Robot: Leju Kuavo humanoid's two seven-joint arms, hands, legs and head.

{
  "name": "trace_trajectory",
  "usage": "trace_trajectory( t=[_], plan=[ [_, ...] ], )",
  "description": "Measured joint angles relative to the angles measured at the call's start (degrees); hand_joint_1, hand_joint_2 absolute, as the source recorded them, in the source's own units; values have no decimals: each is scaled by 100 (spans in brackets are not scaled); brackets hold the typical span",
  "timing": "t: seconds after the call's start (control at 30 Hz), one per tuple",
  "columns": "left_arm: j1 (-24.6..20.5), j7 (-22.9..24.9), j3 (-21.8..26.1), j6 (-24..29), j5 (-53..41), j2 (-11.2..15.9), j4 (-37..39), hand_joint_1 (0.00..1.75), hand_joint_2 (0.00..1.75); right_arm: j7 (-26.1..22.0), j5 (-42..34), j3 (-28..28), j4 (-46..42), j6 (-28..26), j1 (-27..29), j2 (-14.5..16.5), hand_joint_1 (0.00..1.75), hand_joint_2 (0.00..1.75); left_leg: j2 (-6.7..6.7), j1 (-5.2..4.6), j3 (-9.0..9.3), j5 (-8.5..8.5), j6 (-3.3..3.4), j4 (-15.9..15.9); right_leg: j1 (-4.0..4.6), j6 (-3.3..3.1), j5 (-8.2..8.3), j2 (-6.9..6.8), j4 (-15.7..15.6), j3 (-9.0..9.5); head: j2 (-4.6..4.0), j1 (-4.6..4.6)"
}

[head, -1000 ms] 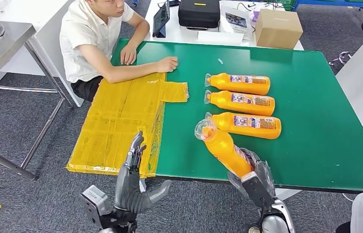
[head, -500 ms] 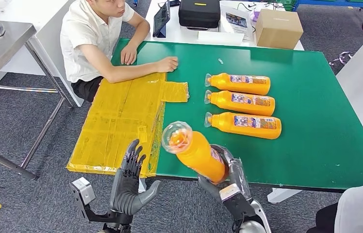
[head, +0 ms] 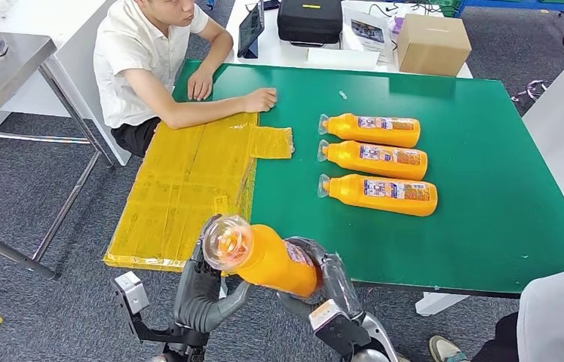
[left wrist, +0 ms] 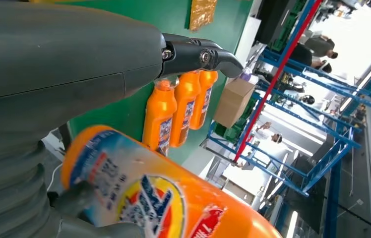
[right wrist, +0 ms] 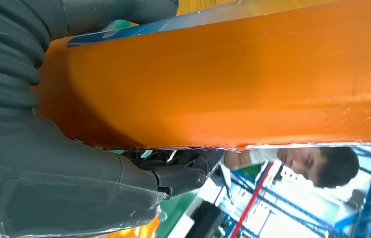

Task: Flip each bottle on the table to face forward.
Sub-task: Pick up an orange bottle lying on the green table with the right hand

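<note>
Swung leftward since a second ago, the held orange bottle now hangs off the near table edge, its clear domed cap right in front of the left hand, where before it lay low over the green table by the row. The right hand clasps the bottle's base end, dark fingers wrapped around the smooth glossy plastic; the left wrist view shows the printed label, partly blurred. The left hand stands with its fingers apart, holding nothing, its fingertips hidden behind the cap. Three more orange bottles lie side by side on the matte green surface, caps toward the wrinkled yellow taped sheet. A seated person rests both forearms on the far corner.
</note>
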Motion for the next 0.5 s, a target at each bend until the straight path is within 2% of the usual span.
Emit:
trace_trajectory(
  t=[0.2,0.5],
  plan=[
    [-46,81,-8,-151,52,-12,31,0,175,72,-64,200,203,9,-110,-2,171,175,1,0,0,0,0,0,0,0,0,1,0,0,0,2],
    [-100,129,-58,-233,-25,-16,108,0,175,134,-416,211,368,120,-269,83,172,175,1,0,0,0,0,0,0,0,1,0,0,0,0,1]
  ],
)
